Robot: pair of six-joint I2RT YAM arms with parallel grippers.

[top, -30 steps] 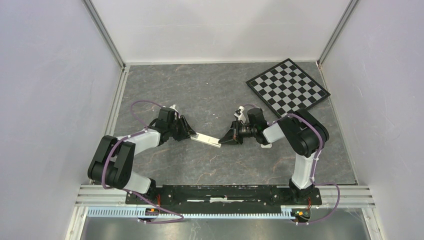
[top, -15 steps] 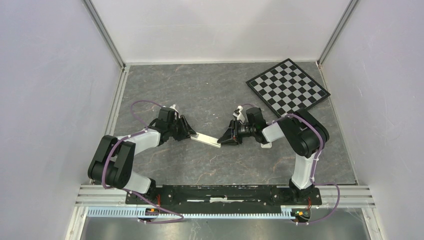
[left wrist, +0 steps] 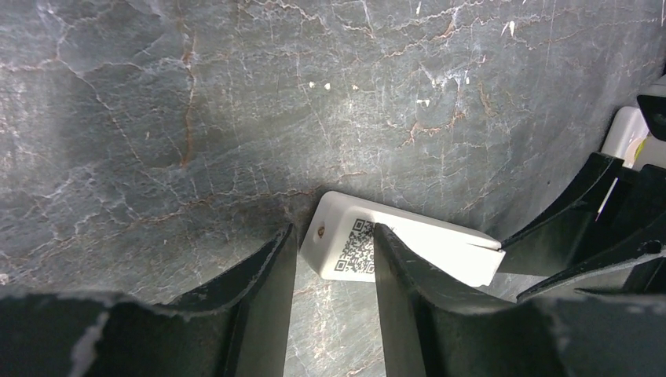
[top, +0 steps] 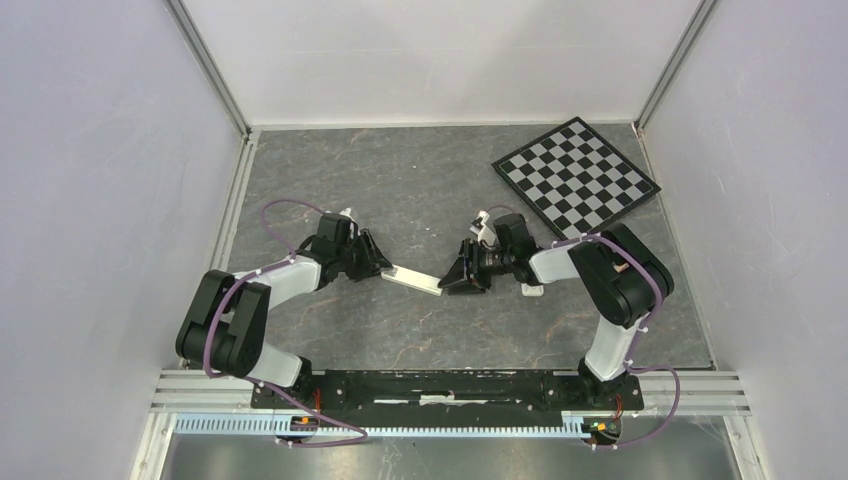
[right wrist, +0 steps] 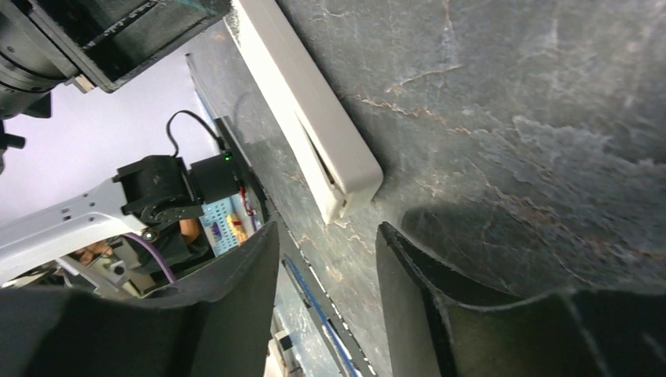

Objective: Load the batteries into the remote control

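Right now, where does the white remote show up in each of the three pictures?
Top view: remote lies mid-table between both claws.
Left wrist view: its coded end sits between the left claw's fingers.
Right wrist view: its other end lies ahead of the right claw.
Shared landmark: the cracked grey tabletop.

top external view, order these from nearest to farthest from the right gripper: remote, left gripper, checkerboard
1. remote: its near end sits right at the right gripper.
2. left gripper: across the remote, to the left.
3. checkerboard: far right corner of the table.
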